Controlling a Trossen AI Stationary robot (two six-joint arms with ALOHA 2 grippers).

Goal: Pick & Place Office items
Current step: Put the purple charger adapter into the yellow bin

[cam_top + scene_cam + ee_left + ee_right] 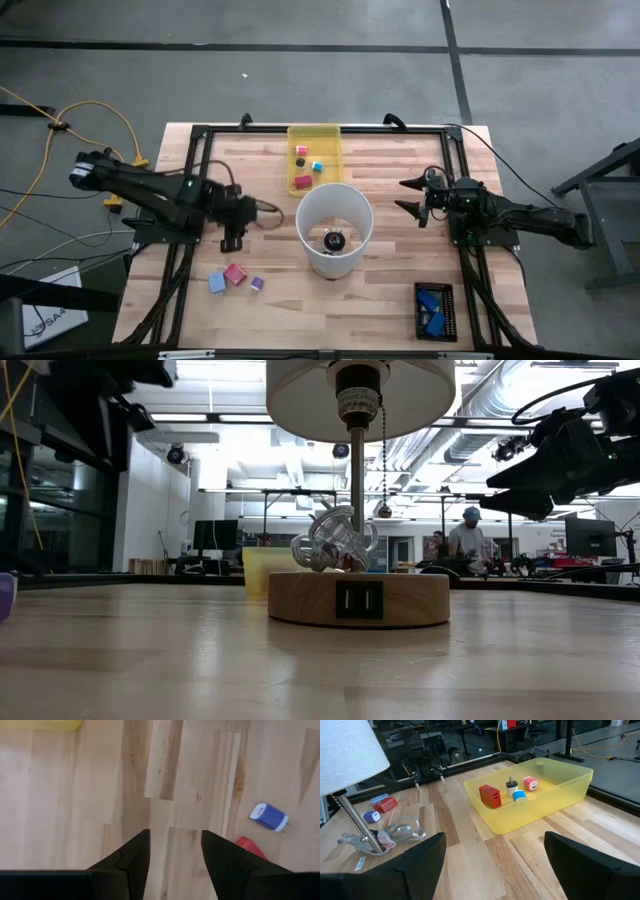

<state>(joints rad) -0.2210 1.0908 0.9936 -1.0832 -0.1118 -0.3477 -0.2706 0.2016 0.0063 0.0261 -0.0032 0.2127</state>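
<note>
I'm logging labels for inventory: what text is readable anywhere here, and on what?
No text reads clearly.
White box on the floor: dark letters, too blurred to read.
White tag by the lamp: too small to read.

Lamp point(357, 510): white shade, metal pole, round wooden base on the counter point(200, 660), below-left of the right tool point(530, 480).
Yellow tray point(256, 572): behind the base.

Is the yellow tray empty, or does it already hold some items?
Not empty. The tray holds four small items: a red block, a pink one, a blue one and a dark one.
</note>
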